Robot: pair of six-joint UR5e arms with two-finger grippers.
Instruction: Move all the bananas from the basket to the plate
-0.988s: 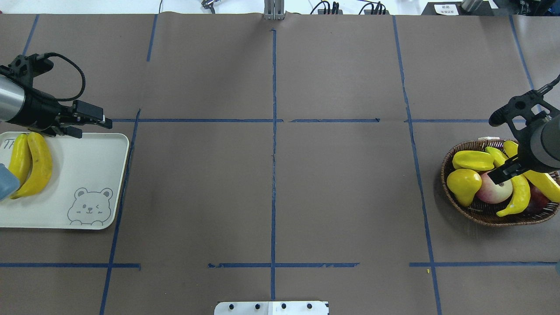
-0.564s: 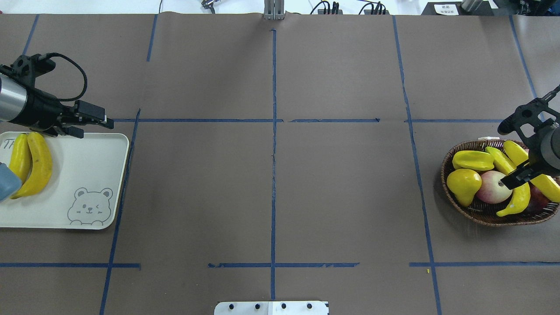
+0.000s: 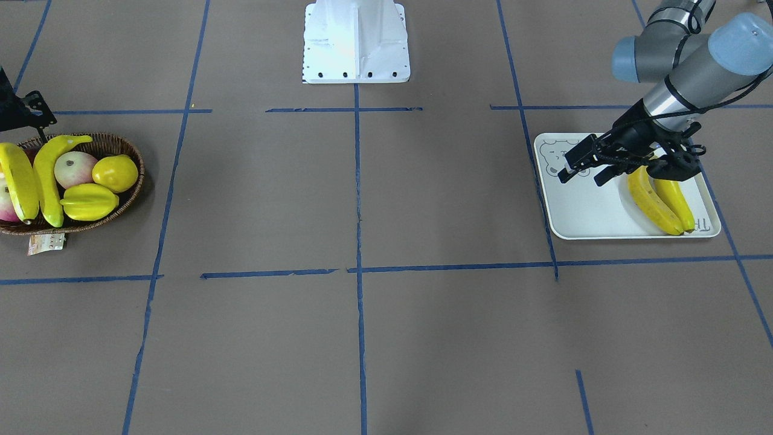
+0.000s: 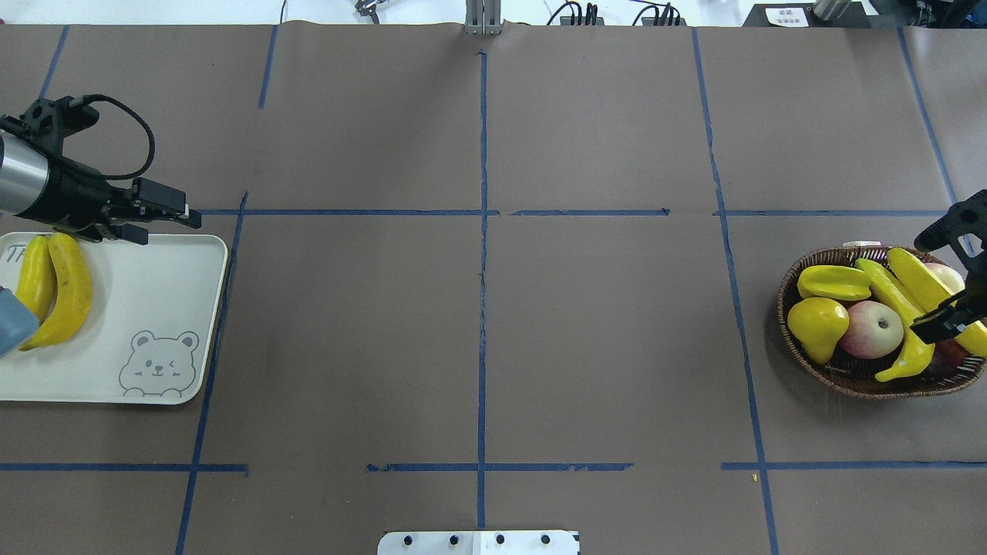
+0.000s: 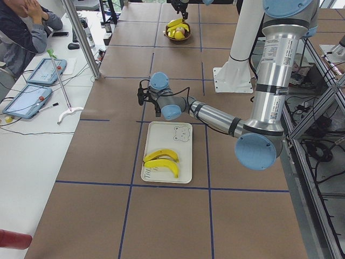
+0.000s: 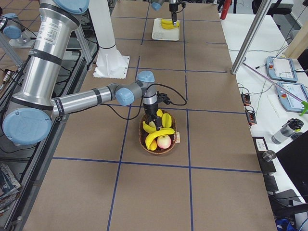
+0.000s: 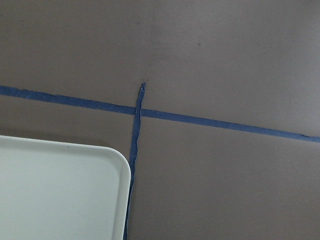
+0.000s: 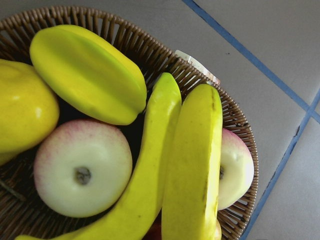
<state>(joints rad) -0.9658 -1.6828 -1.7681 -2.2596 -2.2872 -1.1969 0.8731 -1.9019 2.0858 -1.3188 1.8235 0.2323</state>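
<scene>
Two yellow bananas (image 4: 894, 304) (image 4: 925, 285) lie side by side in the brown wicker basket (image 4: 781, 301) at the table's right end; the right wrist view shows both bananas (image 8: 150, 175) (image 8: 192, 165) close up. My right gripper (image 4: 937, 324) hangs over them at the view's edge, and whether it is open or shut does not show. Two more bananas (image 4: 69, 289) (image 4: 35, 277) rest on the off-white plate (image 4: 154, 293) at the left. My left gripper (image 3: 583, 177) hovers open and empty over the plate's far edge.
The basket also holds a ridged starfruit (image 4: 833, 283), a yellow pear-like fruit (image 4: 817, 320) and a pink apple (image 4: 871, 329). A paper tag (image 3: 45, 243) hangs at its rim. Blue tape lines cross the brown table. A seated person (image 5: 21, 21) is beside the table.
My right gripper has slid rightward across the basket, uncovering the apple and the bananas' upper parts. The left arm has barely moved.
</scene>
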